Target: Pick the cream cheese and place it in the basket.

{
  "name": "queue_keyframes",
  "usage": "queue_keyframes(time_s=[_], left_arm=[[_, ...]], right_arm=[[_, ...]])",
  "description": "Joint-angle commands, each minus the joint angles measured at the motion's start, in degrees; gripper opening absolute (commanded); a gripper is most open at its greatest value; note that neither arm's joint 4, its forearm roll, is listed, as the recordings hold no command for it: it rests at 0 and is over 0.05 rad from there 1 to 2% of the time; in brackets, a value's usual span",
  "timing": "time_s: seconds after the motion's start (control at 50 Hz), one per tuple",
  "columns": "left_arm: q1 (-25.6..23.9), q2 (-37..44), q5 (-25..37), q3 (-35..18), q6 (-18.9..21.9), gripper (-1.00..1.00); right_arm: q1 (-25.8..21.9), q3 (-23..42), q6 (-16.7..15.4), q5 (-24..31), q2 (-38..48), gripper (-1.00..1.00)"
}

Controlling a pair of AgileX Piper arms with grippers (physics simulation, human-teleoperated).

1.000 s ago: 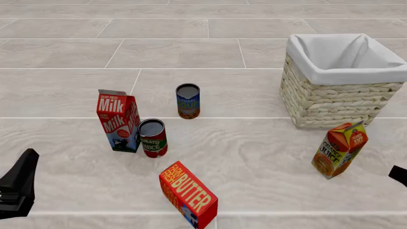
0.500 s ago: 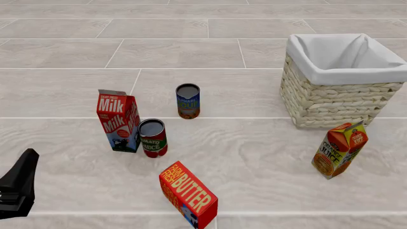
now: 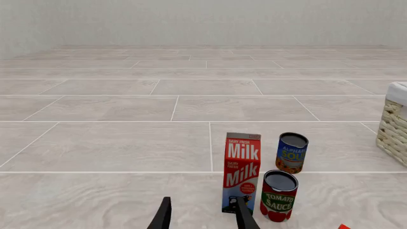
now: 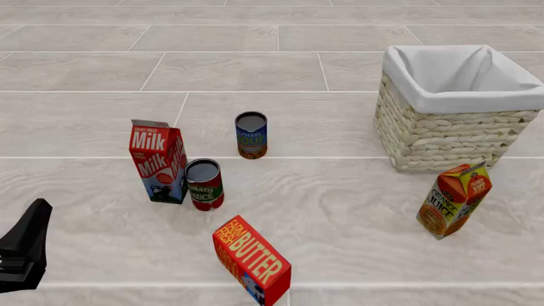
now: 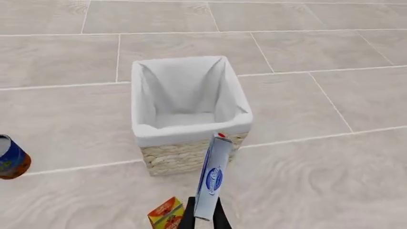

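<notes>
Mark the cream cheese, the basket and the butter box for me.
cream cheese (image 5: 213,179): right wrist view, on its silver face by the blue logo.
basket (image 4: 442,137): front view, on its woven front wall.
butter box (image 4: 255,255): front view, on its lettered red-orange face.

Tiled floor (image 4: 340,210): basket (image 4: 450,137), milk (image 4: 160,162), 2 cans (image 4: 205,185), butter (image 4: 251,260), OJ (image 4: 455,199).

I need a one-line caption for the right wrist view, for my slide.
Right pincer holds the cream cheese on edge near the basket, its white liner empty.
</notes>
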State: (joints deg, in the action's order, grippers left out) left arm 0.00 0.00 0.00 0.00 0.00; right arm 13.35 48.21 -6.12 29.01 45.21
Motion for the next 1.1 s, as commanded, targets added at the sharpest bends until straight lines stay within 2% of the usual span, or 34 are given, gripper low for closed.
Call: queue_keyframes(time_s=[0.02, 0.16, 0.26, 0.3, 0.32, 0.36, 0.42, 0.46, 0.52, 0.62, 0.68, 0.8, 0.86, 0.88, 1.04, 1.1], left_arm=[[0.0, 0.0, 0.0, 0.0, 0.0, 1.0], [0.0, 0.0, 0.0, 0.0, 0.0, 1.0], [0.0, 0.0, 0.0, 0.0, 0.0, 1.0], [0.0, 0.0, 0.0, 0.0, 0.0, 1.0], [0.0, 0.0, 0.0, 0.0, 0.0, 1.0], [0.0, 0.0, 0.0, 0.0, 0.0, 1.0], [0.0, 0.0, 0.0, 0.0, 0.0, 1.0], [0.0, 0.0, 0.0, 0.0, 0.0, 1.0], [0.0, 0.0, 0.0, 0.0, 0.0, 1.0], [0.0, 0.0, 0.0, 0.0, 0.0, 1.0], [0.0, 0.0, 0.0, 0.0, 0.0, 1.0], [0.0, 0.0, 0.0, 0.0, 0.0, 1.0], [0.0, 0.0, 0.0, 0.0, 0.0, 1.0], [0.0, 0.0, 0.0, 0.0, 0.0, 1.0], [0.0, 0.0, 0.0, 0.0, 0.0, 1.0], [0.0, 0.0, 0.0, 0.0, 0.0, 1.0]], right_arm=[[-3.5, 9.5, -1.5, -0.8, 9.9, -1.0], [-5.3, 15.1, 0.7, 1.7, 15.5, -1.0], [-6.8, 18.1, -1.2, 3.8, 19.0, -1.0], [-8.4, 20.4, 3.8, 5.6, 20.8, -1.0], [-8.4, 20.5, 3.8, 5.6, 20.8, -1.0], [-8.3, 24.1, 1.8, 7.4, 23.8, -1.0], [-9.8, 26.3, 1.0, 9.4, 26.6, -1.0], [-9.7, 27.5, -1.0, 10.1, 28.2, -1.0], [-10.9, 29.1, -0.4, 11.6, 30.0, -1.0], [-10.5, 32.3, -2.1, 14.2, 34.3, -1.0], [-8.2, 34.1, -3.1, 15.0, 36.5, -1.0], [-9.8, 36.7, -3.0, 17.6, 38.8, -1.0], [-9.5, 38.3, -4.0, 18.4, 40.6, -1.0], [-9.6, 39.0, -3.1, 18.8, 41.4, -1.0], [-8.6, 41.7, -3.3, 19.5, 44.8, -1.0], [-8.9, 42.6, -4.4, 20.5, 46.1, -1.0]])
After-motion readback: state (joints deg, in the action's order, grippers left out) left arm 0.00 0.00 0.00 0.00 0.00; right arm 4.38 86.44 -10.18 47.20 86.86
